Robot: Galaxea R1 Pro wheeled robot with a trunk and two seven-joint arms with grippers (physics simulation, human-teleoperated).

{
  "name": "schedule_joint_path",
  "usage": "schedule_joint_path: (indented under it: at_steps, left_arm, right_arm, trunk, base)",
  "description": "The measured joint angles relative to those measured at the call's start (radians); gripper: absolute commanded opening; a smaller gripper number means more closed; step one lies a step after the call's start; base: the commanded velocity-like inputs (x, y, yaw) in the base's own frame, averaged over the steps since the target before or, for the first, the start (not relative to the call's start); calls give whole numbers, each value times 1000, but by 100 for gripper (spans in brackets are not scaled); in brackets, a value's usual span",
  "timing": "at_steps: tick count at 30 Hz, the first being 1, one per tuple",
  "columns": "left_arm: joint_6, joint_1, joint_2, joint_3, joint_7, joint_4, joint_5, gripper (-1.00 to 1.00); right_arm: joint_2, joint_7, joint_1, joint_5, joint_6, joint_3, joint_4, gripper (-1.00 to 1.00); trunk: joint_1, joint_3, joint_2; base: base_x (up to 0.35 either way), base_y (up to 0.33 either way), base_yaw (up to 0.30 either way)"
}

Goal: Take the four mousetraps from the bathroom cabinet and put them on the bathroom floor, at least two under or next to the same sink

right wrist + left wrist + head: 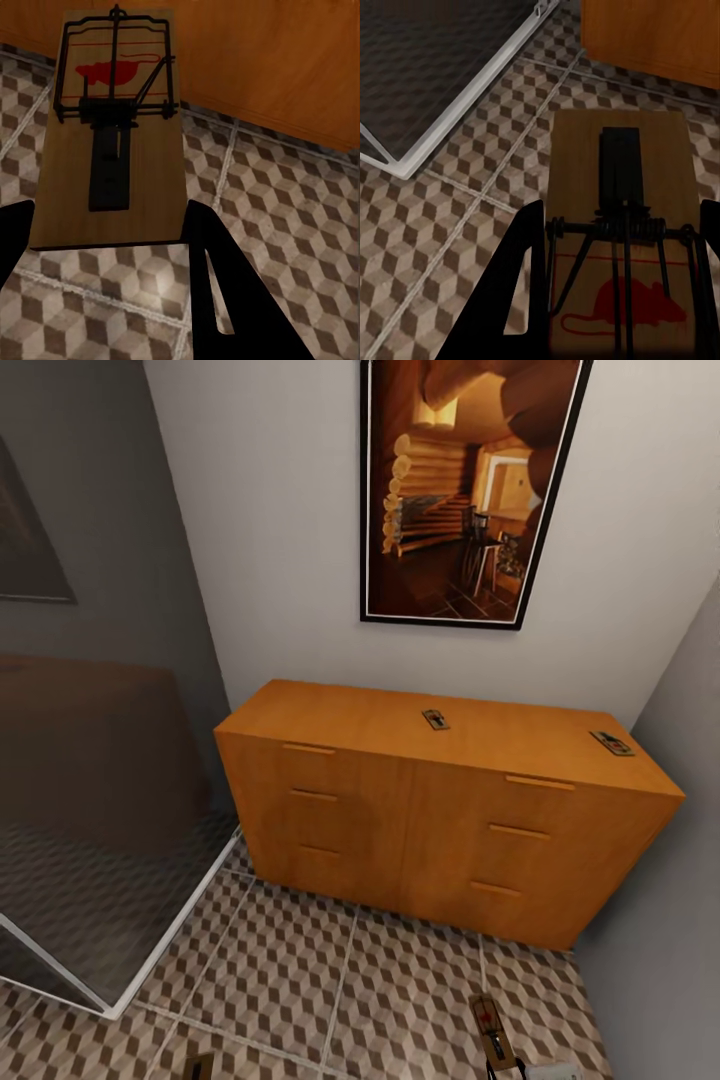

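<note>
Two mousetraps lie on top of the orange wooden cabinet (420, 820), one near the middle (435, 719) and one at its right end (612, 743). My left gripper (619, 300) is shut on a third mousetrap (619, 180), held flat above the bathroom floor (472, 202). Its black fingers (521, 285) press the board's two long edges. My right gripper (109, 240) is shut on a fourth mousetrap (112, 135), which also appears at the head view's lower edge (490, 1028), above the cube-patterned tiles in front of the cabinet. The bathroom sink is out of view.
A glass shower screen with a white frame (170, 940) stands at the left, close to the cabinet's left end. A grey wall (660, 920) closes the right side. A framed picture (465, 490) hangs above the cabinet. Open tiled floor (330, 980) lies before the drawers.
</note>
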Motion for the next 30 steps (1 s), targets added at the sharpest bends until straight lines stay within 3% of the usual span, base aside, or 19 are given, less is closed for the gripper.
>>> schedule_joint_path:
  at_steps: [30]
  left_arm:
    - [2, 0, 0, 0, 0, 0, 0, -100]
  right_arm:
    - [0, 0, 0, 0, 0, 0, 0, -100]
  trunk:
    - [0, 48, 0]
  base:
    - [0, 0, 0]
